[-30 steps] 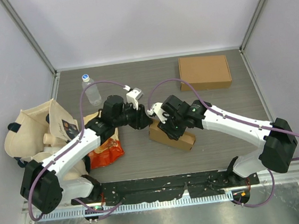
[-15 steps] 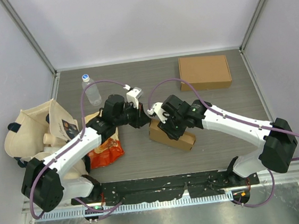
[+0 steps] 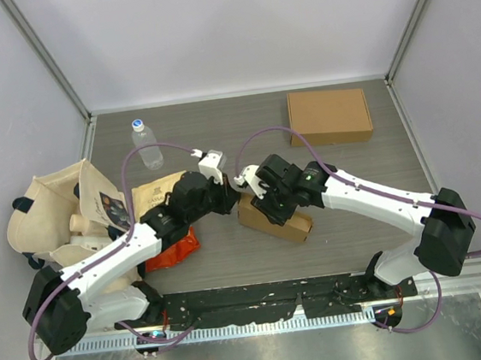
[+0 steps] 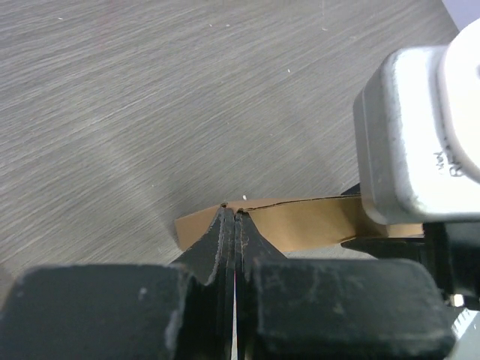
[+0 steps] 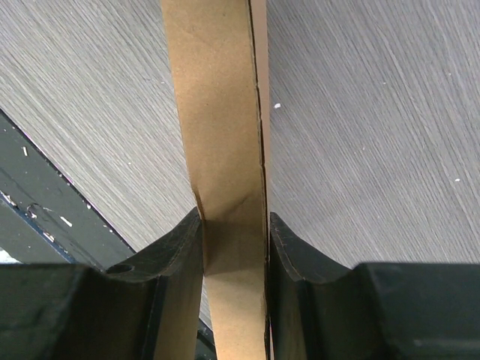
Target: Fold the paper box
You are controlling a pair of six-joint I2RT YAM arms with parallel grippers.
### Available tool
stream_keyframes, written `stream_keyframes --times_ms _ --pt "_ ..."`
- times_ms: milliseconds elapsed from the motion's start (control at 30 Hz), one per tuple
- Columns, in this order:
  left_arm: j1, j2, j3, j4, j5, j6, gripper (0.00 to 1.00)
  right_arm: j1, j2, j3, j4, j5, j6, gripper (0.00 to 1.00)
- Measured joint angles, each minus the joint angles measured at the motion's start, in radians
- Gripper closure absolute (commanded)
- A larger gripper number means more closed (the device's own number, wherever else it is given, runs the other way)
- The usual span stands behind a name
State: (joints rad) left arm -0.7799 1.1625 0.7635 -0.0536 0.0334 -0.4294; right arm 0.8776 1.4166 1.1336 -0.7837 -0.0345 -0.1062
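The brown paper box (image 3: 275, 220) is held up above the table centre. My right gripper (image 3: 262, 198) is shut on it. In the right wrist view the two fingers (image 5: 176, 247) clamp the narrow cardboard body (image 5: 221, 135) from both sides (image 5: 234, 240). My left gripper (image 3: 230, 200) is shut with nothing seen between its fingers. Its tips (image 4: 231, 216) press against the top edge of the box's left end (image 4: 300, 223). The right arm's metal wrist part (image 4: 420, 142) fills the right side of that view.
A second flat cardboard box (image 3: 329, 116) lies at the back right. A water bottle (image 3: 145, 144) stands at the back left. A cloth tote bag (image 3: 50, 213), a brown paper bag (image 3: 157, 191) and an orange snack bag (image 3: 172, 246) lie on the left under the left arm.
The left arm has swung nearer and lower, bringing its shut gripper down against the box's left end. The right gripper has kept its hold and the box has shifted slightly left.
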Motion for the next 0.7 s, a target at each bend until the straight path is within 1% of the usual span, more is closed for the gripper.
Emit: stream_keyframes --times_ms 233,500,700 --pt "-0.042 -0.042 -0.084 0.088 -0.14 -0.091 1.0 0.005 0.016 0.002 0.029 -0.002 0.0 0.62" --pt "-0.091 -0.043 -0.105 0.109 -0.269 -0.179 1.0 0.005 0.021 0.002 0.039 -0.002 0.0 0.62" --pt "-0.124 -0.052 -0.119 0.121 -0.339 -0.193 1.0 0.005 0.021 0.002 0.049 -0.005 0.0 0.62"
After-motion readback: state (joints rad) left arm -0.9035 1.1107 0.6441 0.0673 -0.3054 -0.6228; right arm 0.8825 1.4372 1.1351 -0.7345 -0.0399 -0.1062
